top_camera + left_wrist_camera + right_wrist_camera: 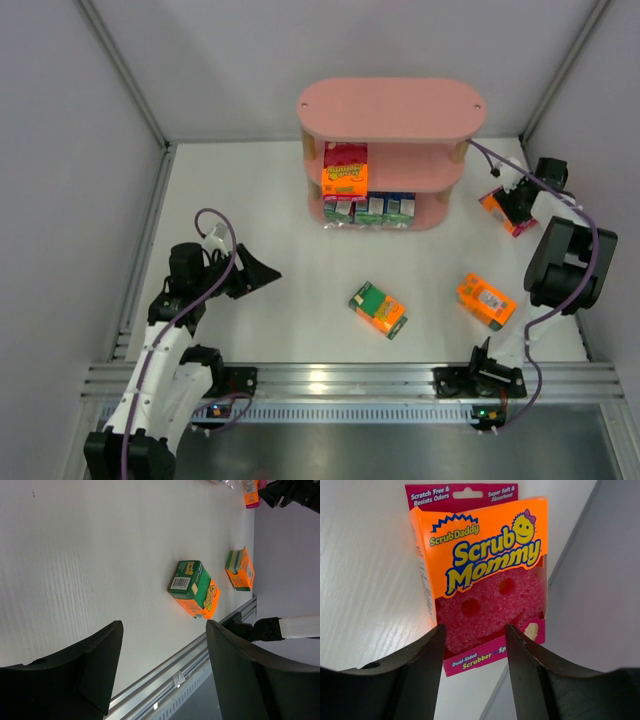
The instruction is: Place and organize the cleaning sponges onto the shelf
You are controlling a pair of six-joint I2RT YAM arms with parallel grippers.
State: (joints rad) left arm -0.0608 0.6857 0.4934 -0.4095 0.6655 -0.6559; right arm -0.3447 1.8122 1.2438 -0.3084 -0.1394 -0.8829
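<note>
The pink shelf [390, 108] stands at the back of the table. An orange-and-magenta sponge pack [345, 170] stands on its middle board, and several blue/green-and-white packs [370, 208] stand on the bottom board. A green-and-orange pack [378, 308] [194, 589] and an orange pack [486, 300] [240, 569] lie on the table. My right gripper [510, 205] [474, 630] is open, right over a flat orange-and-magenta Scrub Mommy pack [492, 206] [480, 570], its fingertips at the pack's lower edge. My left gripper [268, 275] [164, 625] is open and empty, left of the green-and-orange pack.
The enclosure's right wall [600, 605] runs close beside the Scrub Mommy pack. A metal rail [340, 378] edges the table's near side, with the arm bases on it. White walls close in the table at left, back and right.
</note>
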